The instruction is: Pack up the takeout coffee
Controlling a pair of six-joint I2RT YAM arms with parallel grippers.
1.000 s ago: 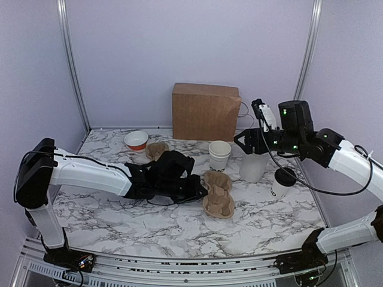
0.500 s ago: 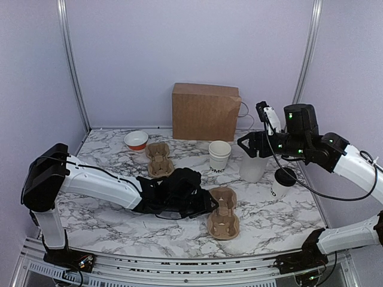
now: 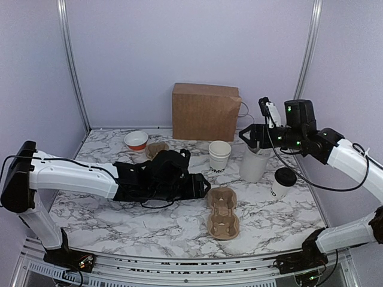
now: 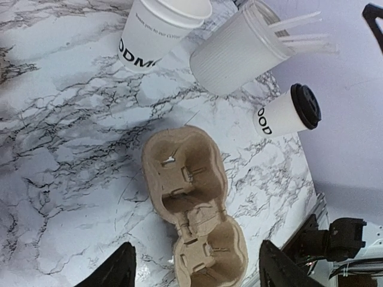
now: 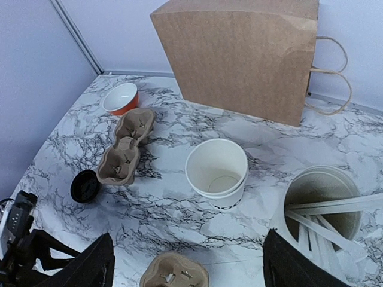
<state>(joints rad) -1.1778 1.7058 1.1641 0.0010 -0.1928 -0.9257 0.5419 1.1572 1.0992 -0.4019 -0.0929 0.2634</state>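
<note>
The takeout coffee [image 3: 282, 182], a white cup with a black lid, stands at the right side of the table and also appears in the left wrist view [image 4: 287, 112]. A brown two-cup carrier [image 3: 221, 212] lies flat near the table's middle front. My left gripper [image 3: 205, 185] is open just left of the carrier [image 4: 191, 203], its fingers wide apart and clear of it. My right gripper [image 3: 248, 137] hangs open in the air above the frosted tumbler [image 3: 252, 164], holding nothing. The coffee sits to the right of and below it.
A lidless white cup stack [image 3: 219, 156] stands left of the tumbler. A brown paper bag [image 3: 206, 112] stands at the back. A second carrier [image 3: 157, 149] and a red-and-white bowl [image 3: 136, 140] lie back left. A loose black lid [image 5: 85, 185] rests near that carrier.
My left gripper slid the carrier toward the front, opened and let it go, then rose a little. The right arm has barely moved.
</note>
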